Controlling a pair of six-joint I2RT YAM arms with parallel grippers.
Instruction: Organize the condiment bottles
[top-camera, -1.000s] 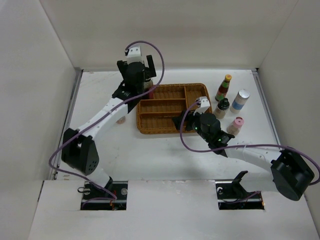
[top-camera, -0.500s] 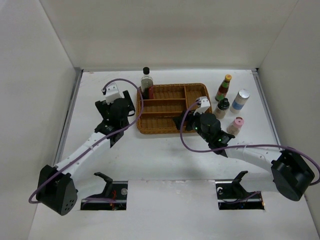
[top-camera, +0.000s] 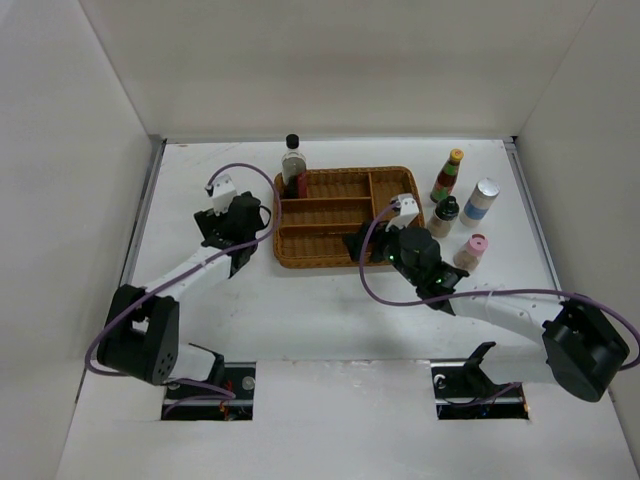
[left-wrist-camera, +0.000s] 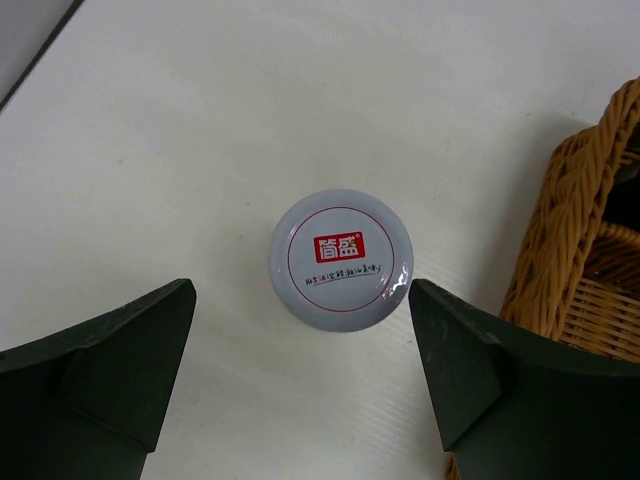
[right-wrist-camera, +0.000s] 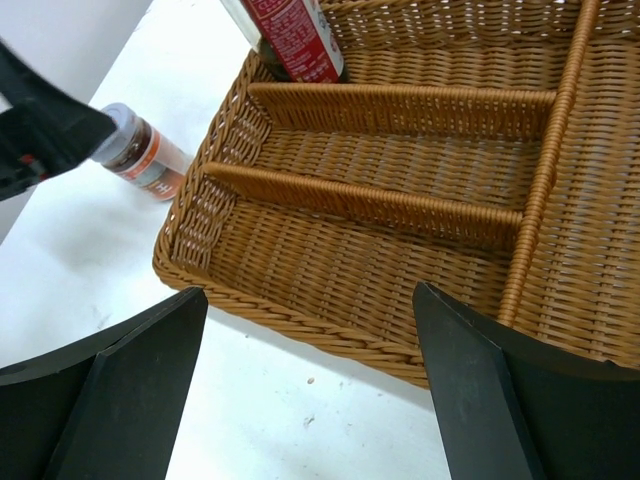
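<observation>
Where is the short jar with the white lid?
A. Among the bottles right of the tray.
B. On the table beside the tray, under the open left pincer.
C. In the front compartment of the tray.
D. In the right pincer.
B: the left wrist view shows the white-lidded jar on the table, untouched between the fingers of the open left pincer, outside the wicker tray.
</observation>
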